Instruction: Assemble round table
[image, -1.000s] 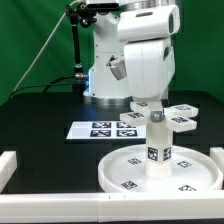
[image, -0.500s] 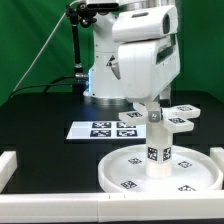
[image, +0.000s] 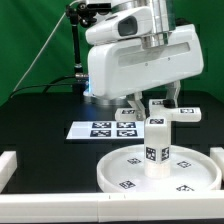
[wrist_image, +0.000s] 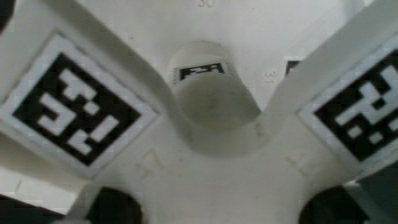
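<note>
The large round disc (image: 122, 172) lies flat at the front of the exterior view's right. The short thick leg (image: 157, 150) stands upright in its middle, a tag on its side. My gripper (image: 157, 113) comes straight down over the leg's top and is shut on the cross-shaped foot piece. In the wrist view white plastic of the foot piece (wrist_image: 217, 110) fills the gap between the two dark fingertips of the gripper (wrist_image: 240, 205). Large tags (wrist_image: 80, 110) on white plastic show to either side. The cross-shaped foot piece (image: 186, 112) sits on top of the leg, partly hidden by my hand.
The marker board (image: 100, 129) lies on the black table behind the disc, toward the exterior view's left. White border rails run along the left (image: 8, 165) and the front (image: 60, 208). The arm's base (image: 100, 75) stands at the back.
My wrist has turned about an eighth of a turn over the leg, so the hand now shows its broad side. The grip on the cross-shaped foot piece has not changed.
</note>
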